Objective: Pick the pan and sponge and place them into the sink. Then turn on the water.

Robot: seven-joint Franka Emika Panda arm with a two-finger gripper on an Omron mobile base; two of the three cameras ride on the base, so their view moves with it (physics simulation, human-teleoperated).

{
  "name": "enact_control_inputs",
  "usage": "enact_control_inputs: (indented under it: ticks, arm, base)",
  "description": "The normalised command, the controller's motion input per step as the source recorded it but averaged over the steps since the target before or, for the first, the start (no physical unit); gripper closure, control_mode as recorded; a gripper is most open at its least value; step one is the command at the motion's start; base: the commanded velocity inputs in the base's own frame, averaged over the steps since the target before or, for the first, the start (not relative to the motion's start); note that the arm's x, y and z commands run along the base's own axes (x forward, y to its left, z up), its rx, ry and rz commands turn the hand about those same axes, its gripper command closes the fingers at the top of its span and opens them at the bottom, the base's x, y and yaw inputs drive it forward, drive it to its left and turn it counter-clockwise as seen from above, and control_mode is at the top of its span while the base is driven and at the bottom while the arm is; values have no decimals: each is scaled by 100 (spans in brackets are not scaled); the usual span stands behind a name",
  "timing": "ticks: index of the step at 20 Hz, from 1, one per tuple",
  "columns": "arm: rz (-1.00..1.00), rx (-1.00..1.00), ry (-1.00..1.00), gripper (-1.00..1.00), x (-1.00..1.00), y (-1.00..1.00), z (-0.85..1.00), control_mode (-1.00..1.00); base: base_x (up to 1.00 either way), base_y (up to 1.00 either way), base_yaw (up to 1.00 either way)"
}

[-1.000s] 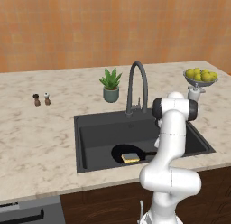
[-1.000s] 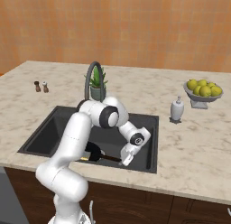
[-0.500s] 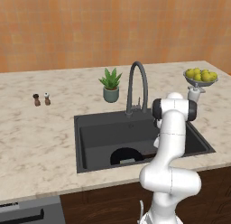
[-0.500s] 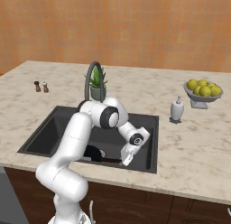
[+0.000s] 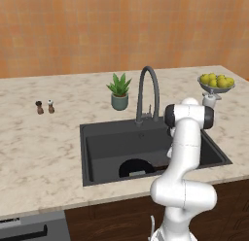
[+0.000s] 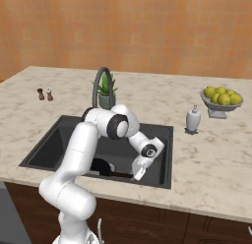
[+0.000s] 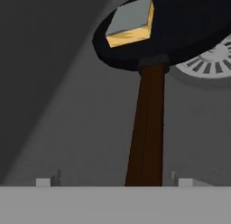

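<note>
1. The pan (image 7: pixel 180 33) lies on the sink (image 5: pixel 97 143) floor near the front wall; it is rigid and probably weighty. Its long straight handle (image 7: pixel 146 128), running towards the hand, is the natural place to take hold.
2. The sponge (image 7: pixel 131 24) rests inside the pan, a small pad, likely soft and light, easily pinched across its short sides.
3. The drain (image 7: pixel 210 60) lies just beyond the pan's rim.
4. The gripper (image 6: pixel 139 170) hangs low inside the sink near its front edge, arm folded downward. Its fingertips (image 7: pixel 45 181) stand wide apart, straddling the handle, holding nothing.
5. The tap (image 5: pixel 148 92) runs no water.
</note>
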Motion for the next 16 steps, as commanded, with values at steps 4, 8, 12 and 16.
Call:
enact_control_inputs:
  ticks: [4, 8, 12, 16]
  arm:
    - [0, 0, -6, -100, -36, -4, 67, -100]
    - [0, -3, -7, -100, -4, 0, 63, -100]
    - [0, -9, -15, -100, 0, 8, 49, -100]
    - [-6, -16, -28, -100, -5, 0, 7, -100]
  base:
    - [0, 0, 0]
    - [0, 0, 0]
    - [0, 0, 0]
    - [0, 0, 0]
